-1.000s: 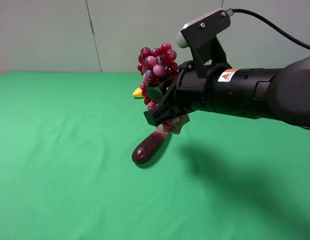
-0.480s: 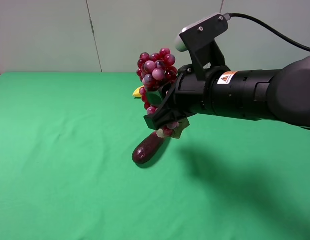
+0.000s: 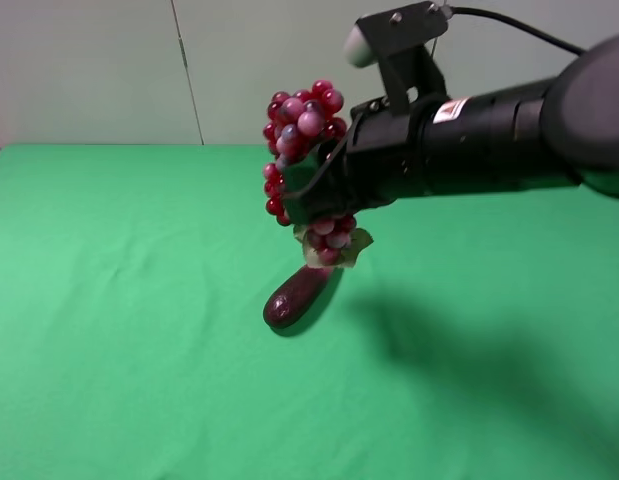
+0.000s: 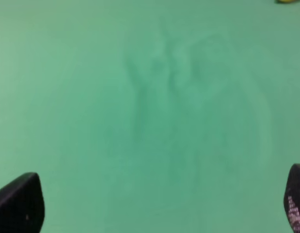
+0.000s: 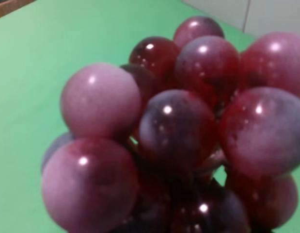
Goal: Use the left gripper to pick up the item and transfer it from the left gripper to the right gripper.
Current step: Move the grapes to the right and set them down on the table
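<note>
A bunch of red-purple grapes with a leaf at its lower end hangs in the air, held by my right gripper, which is shut on it well above the green cloth. In the right wrist view the grapes fill the frame and hide the fingers. My left gripper is open and empty over bare green cloth; only its two dark fingertips show, far apart. The left arm is out of the exterior high view.
A dark purple eggplant lies on the green cloth just below the grapes. A bit of a yellow thing shows at the edge of the left wrist view. A pale wall stands behind the table.
My right arm has turned the grapes slightly but hardly moved them. The bunch now hides the yellow thing that showed behind it in the exterior high view.
</note>
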Tool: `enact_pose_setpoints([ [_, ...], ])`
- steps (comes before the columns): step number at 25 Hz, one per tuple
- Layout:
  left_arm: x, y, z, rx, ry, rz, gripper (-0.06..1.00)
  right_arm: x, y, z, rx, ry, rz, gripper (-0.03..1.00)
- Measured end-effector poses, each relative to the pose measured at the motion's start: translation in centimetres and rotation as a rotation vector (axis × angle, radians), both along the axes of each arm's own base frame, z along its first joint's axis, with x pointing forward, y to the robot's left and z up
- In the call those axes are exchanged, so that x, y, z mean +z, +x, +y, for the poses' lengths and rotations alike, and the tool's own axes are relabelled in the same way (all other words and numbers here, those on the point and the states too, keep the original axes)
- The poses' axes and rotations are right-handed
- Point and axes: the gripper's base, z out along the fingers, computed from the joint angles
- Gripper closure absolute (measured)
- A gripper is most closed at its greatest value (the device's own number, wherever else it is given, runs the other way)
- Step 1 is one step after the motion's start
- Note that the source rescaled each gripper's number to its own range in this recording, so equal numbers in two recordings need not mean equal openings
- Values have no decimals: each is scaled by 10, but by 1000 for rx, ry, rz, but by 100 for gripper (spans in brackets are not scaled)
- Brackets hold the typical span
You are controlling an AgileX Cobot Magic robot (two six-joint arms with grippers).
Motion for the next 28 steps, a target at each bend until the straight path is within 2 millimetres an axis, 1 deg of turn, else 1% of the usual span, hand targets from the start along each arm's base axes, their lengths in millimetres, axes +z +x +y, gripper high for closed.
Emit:
enact_pose_setpoints([
  [4,0,0,0,48,0,0,-6,6,20,-19,-67,-5,30,97],
  [10,0,0,0,52,0,0,-6,-1,41,-58,-171,-49,116,97],
  [16,0,0,0,52,0,0,-6,-9,56,-106,-291,-162,187,97],
  [20,0,0,0,52,0,0,-6,-15,58,-131,-362,-245,239,97],
  [23,0,0,0,52,0,0,-6,-18,58,-142,-402,-290,279,97],
  [28,0,0,0,52,0,0,-6,-22,52,-145,-402,-332,353,97],
])
